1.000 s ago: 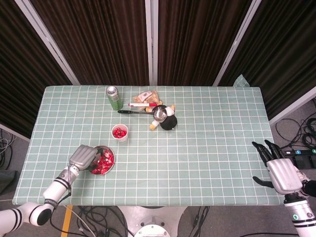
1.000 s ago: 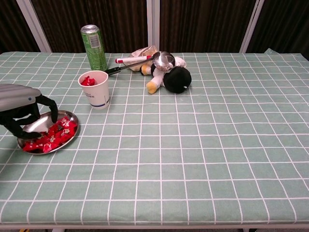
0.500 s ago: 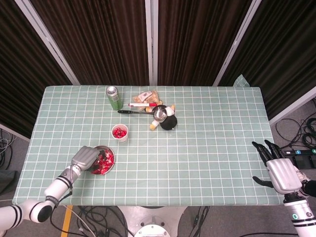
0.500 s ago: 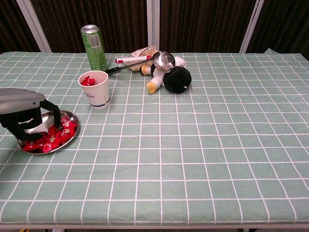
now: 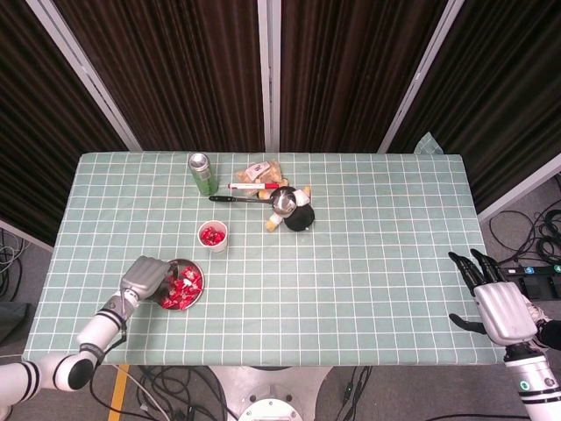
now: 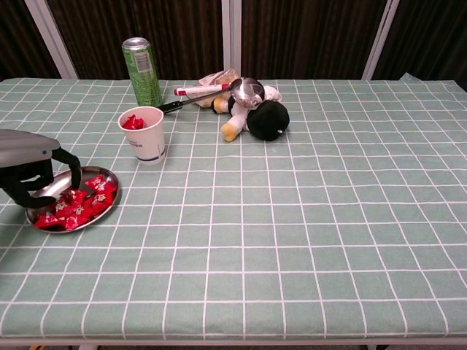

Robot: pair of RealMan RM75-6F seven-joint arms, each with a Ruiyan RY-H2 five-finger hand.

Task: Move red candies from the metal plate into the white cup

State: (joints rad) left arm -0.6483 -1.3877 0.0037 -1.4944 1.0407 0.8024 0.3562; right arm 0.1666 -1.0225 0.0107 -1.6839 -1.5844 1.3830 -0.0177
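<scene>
Head view set high, looking steeply down on the whole table (image 5: 351,263) from far off; chest view above the near edge, looking down at a slant across it, sharing the white cup (image 6: 144,133) and metal plate (image 6: 106,205) at left.

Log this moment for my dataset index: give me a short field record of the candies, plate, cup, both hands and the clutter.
plate: metal plate near the table's front left, holding red candies
cup: white cup upright behind the plate, some red candies already inside
left hand: left hand over the plate's left side, fingers curled down; a grasp cannot be confirmed
right hand: right hand off the table's right edge, fingers spread, holding nothing
clutter: green can, ladle, plush toy, red marker
</scene>
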